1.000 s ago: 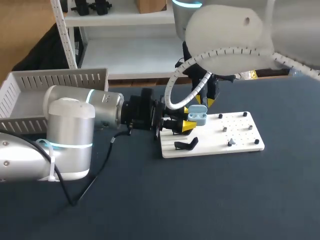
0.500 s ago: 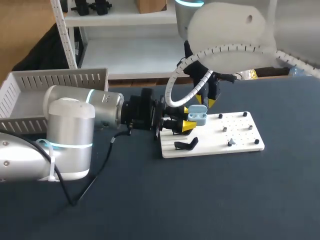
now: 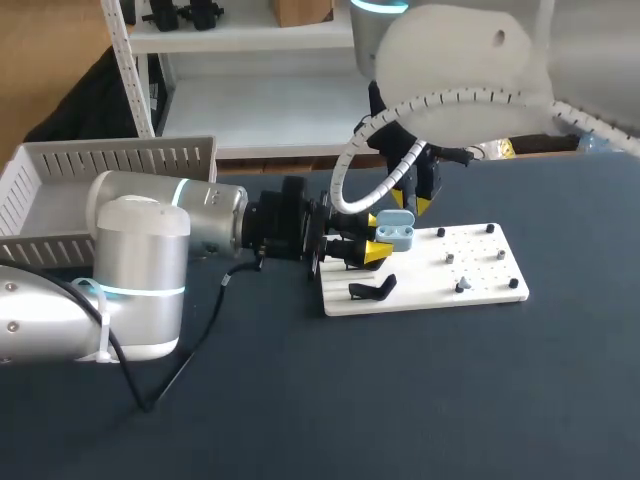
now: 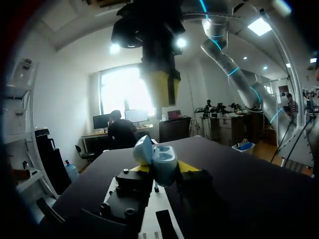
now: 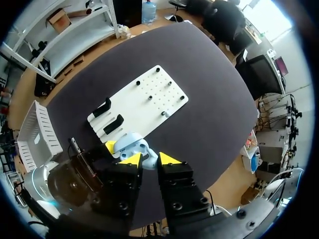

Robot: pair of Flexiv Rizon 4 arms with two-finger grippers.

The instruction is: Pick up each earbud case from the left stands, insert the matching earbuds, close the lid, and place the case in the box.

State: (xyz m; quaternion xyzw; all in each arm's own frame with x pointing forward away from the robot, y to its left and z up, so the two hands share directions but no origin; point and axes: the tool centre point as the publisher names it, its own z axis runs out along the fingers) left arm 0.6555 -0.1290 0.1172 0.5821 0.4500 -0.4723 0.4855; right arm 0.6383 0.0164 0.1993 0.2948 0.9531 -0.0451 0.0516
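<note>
Sitting at the far left of the table was a white slatted box (image 3: pixel 60 165), and the left arm (image 3: pixel 140 250) reached across in front of it toward the middle. Its left gripper (image 3: pixel 380 236) lay level over the near end of a white board (image 3: pixel 480 270), with the jaws clamped from two sides on a light blue earbud case (image 3: pixel 400 236). The case was held upright just above the board, with its lid tipped open. In the left wrist view a yellow tip showed on each side of the case body, both pressed against it. A black stand (image 3: pixel 372 290) lay on the board just below the left gripper, and the right wrist view showed a second black stand (image 5: pixel 102 107) beside it. The right arm (image 3: pixel 450 60) came in from the upper right, and its right gripper (image 3: pixel 412 203) hung point-down directly over the open case, close above it. Its jaws were slightly apart. Further right, several small dark pegs (image 3: pixel 450 258) stood scattered on the bare part of the board.
</note>
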